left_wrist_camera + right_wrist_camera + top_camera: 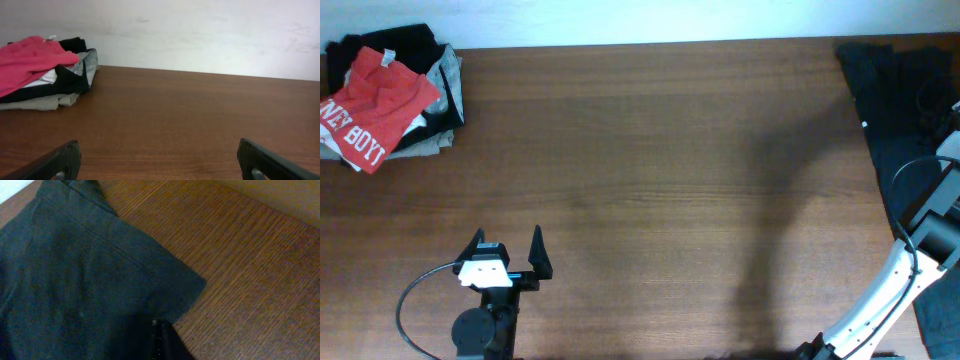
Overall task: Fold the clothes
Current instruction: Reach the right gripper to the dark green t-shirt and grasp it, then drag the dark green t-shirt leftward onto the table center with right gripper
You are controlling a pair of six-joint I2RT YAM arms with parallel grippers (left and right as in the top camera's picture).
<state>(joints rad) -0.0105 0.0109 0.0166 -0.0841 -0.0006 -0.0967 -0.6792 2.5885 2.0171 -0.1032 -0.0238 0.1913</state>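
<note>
At far left a red shirt [370,105] tops a pile. My left gripper [508,240] is spread wide above the table [670,150]. The dark T-shirt [900,90] lies at the right edge beneath my right gripper [161,342], which is nearly shut.

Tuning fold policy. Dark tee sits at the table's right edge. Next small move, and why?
Probably draw the blackish-green short-sleeved T-shirt left to mid-table with the right fingers: they are already down and closing on it, and the shirt sits unspread at the edge of the brown wooden table.
</note>
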